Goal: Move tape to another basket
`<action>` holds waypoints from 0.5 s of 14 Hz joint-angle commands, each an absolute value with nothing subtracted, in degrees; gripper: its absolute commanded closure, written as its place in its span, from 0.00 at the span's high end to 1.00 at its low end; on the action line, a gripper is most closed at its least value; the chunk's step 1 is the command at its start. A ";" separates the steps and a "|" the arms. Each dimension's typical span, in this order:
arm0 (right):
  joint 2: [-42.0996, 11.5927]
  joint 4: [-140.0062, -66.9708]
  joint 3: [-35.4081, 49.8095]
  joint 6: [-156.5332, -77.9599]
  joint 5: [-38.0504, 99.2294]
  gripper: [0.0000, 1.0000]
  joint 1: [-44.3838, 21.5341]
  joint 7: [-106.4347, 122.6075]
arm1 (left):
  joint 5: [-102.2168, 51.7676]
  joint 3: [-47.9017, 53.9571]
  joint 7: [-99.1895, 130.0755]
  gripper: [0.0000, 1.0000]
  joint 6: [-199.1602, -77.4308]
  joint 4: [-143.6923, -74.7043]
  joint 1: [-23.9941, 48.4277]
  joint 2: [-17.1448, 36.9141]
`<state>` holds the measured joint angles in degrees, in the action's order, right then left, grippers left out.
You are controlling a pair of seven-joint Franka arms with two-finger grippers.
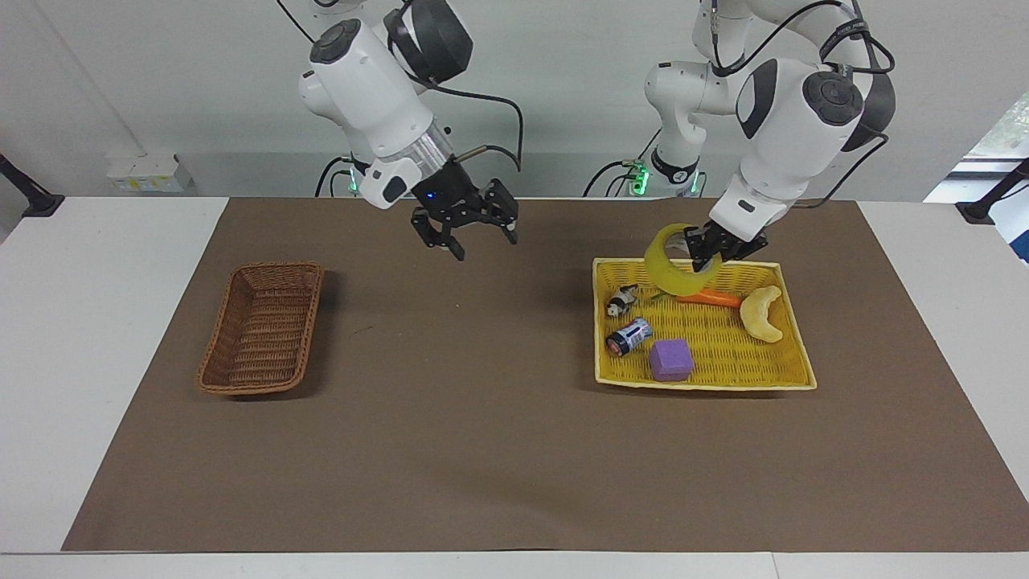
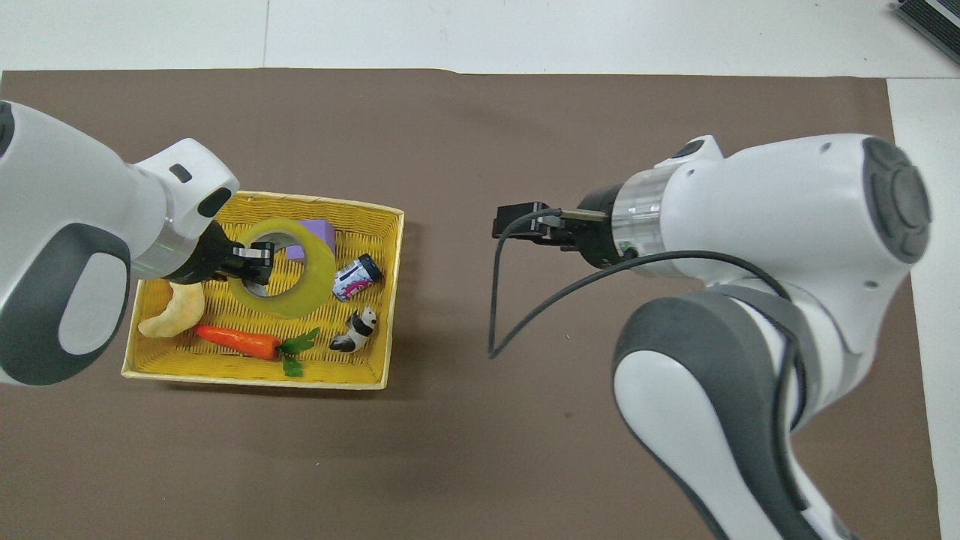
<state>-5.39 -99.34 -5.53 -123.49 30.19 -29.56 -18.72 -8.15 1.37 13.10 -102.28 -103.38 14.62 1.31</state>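
The left gripper (image 1: 707,256) holds the tape (image 1: 674,268) by its rim, lifted over the yellow tray (image 1: 784,378), while the right gripper (image 1: 476,240), fingers spread, hangs over the bare mid-tabletop (image 1: 482,418), the basket (image 1: 263,328) well apart.

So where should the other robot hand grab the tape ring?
Probably the free side of the tape, across its band with one finger through the hole. The left gripper already pinches one side, so the right gripper could come from the wicker basket's end.
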 commanded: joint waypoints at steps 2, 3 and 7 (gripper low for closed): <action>-9.49 -99.23 -5.71 -133.83 38.57 1.00 -35.75 -24.58 | -12.20 1.05 18.72 0.00 -106.51 -104.24 20.20 0.44; -9.41 -99.40 -5.71 -134.64 38.84 1.00 -35.95 -26.35 | -15.96 1.05 18.72 0.00 -108.00 -104.76 20.48 0.35; -8.71 -100.98 -5.71 -134.12 45.26 1.00 -35.60 -22.70 | -20.65 1.05 18.72 0.00 -111.09 -105.20 23.02 0.18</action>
